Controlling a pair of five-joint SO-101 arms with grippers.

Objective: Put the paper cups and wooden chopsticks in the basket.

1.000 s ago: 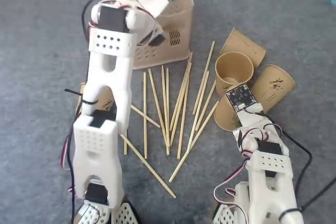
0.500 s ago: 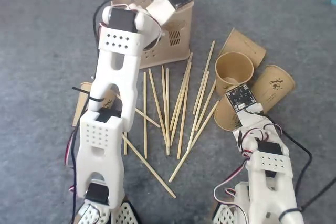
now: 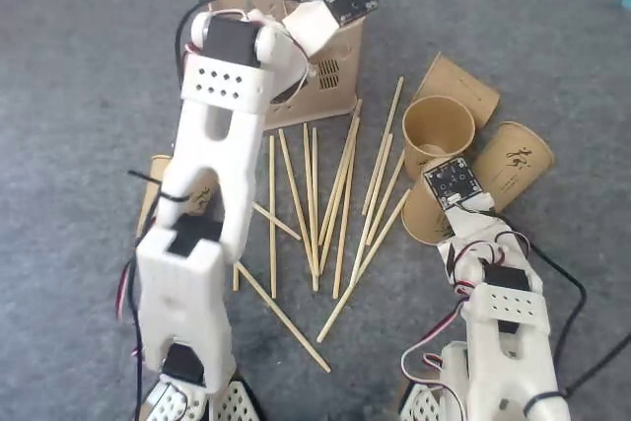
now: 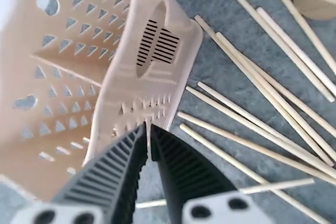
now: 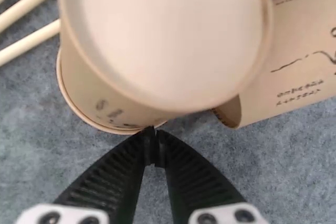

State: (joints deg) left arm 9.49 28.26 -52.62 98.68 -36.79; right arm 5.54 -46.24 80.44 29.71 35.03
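The tan perforated basket [image 3: 325,71] stands at the back of the table. My left gripper [image 4: 147,129] is shut and empty, its tips right by the basket's [image 4: 157,72] slotted corner wall, on the outside. Several wooden chopsticks [image 3: 315,204] lie fanned out on the grey mat in front of the basket. On the right are three paper cups: one upright [image 3: 439,130] and two on their sides [image 3: 458,81] [image 3: 515,160]. My right gripper [image 5: 152,139] is shut with nothing in it, its tips just off the edge of a fourth cup [image 5: 157,45].
Another paper cup [image 3: 158,184] lies on the left, partly hidden behind the left arm [image 3: 212,145]. A cup on its side [image 5: 294,77] touches the one in front of the right gripper. Bare grey mat spreads to the far left and far right.
The left arm has swung a little to the right along the basket's front corner. The right arm, cups and chopsticks have not moved.
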